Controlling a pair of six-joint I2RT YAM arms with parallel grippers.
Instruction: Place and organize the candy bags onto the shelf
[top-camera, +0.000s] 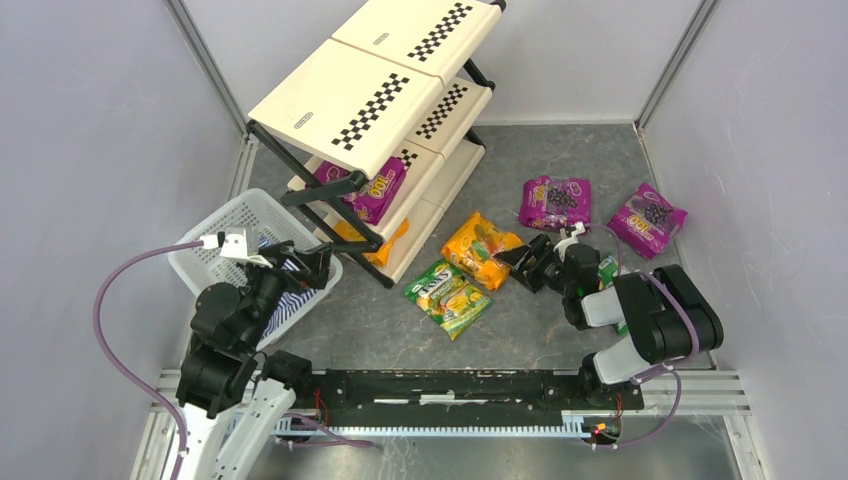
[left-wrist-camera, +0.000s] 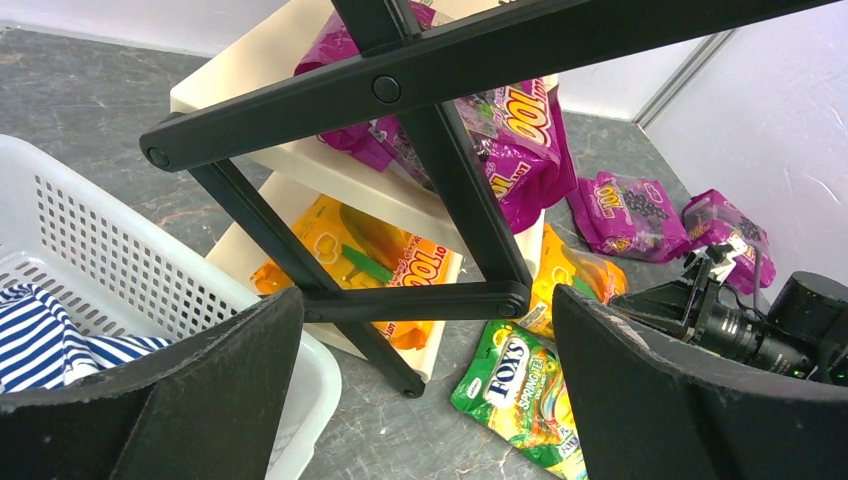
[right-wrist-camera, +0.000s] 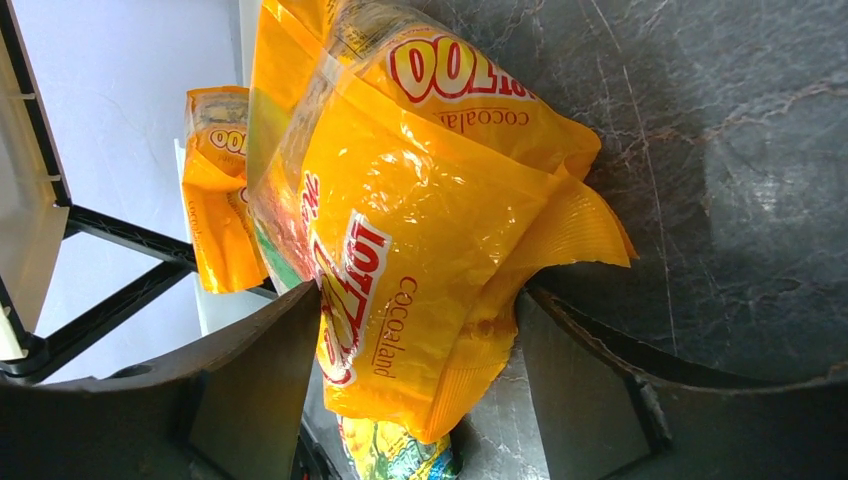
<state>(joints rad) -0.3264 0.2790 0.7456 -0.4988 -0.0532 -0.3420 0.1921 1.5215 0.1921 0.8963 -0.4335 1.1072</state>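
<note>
The cream shelf (top-camera: 345, 105) stands at the back left. A purple bag (top-camera: 372, 190) lies on its middle tier and an orange bag (top-camera: 385, 245) on its bottom tier. On the table lie an orange bag (top-camera: 478, 248), a green bag (top-camera: 448, 295) and two purple bags (top-camera: 555, 202) (top-camera: 647, 218). My right gripper (top-camera: 518, 262) is closed on the near end of the orange bag (right-wrist-camera: 420, 200), which bunches between both fingers and still rests on the table. My left gripper (top-camera: 312, 262) hangs open and empty over the basket, facing the shelf frame (left-wrist-camera: 420, 300).
A white mesh basket (top-camera: 225, 225) with a blue-white striped cloth (top-camera: 290, 300) stands left of the shelf, under my left arm. Grey walls close in the table on both sides and at the back.
</note>
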